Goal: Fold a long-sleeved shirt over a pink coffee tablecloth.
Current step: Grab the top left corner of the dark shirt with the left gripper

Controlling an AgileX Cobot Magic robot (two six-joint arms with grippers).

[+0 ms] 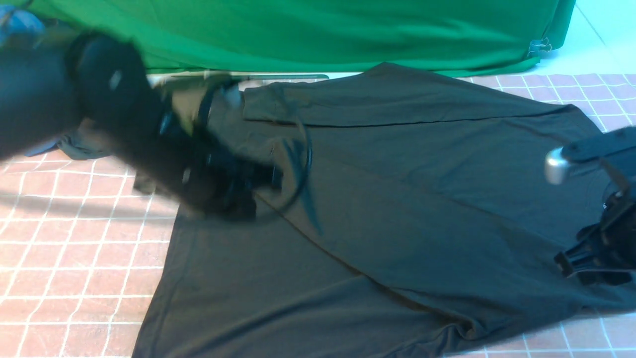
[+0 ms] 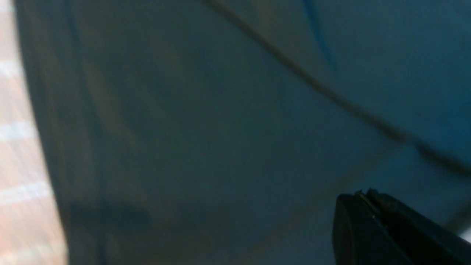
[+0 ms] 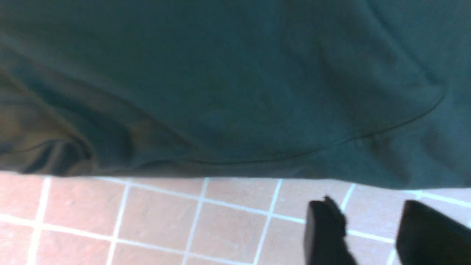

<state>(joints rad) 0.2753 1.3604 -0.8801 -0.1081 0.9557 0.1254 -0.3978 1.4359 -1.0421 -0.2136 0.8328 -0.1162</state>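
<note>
- Long-sleeved shirt, front view: a large dark, nearly black garment lies spread flat on the pink coffee tablecloth. A long band is folded across its far part and a diagonal crease runs over its middle.
- The left claw is heavily blurred and hangs over the shirt's left part, with most of the fabric lying to its right.
- The right claw sits at the shirt's right edge, with the garment stretching away to its left.
- The tablecloth is dusty pink with a thin white grid and covers the counter on both sides of the shirt.
- Beyond both claws hangs a bright green cloth, with a metal clip at its right end. A smaller dark garment lies behind the left arm.
- Left wrist view: smooth dark shirt fabric with one long seam fills the space ahead of the left claw. Its jaws are pressed together, with no cloth visible between them. A blurred strip of tablecloth shows off to one side.
- Right wrist view: the right claw is released, its fingers apart over bare tablecloth. The shirt's hem lies just ahead of it, rumpled at one end.
</note>
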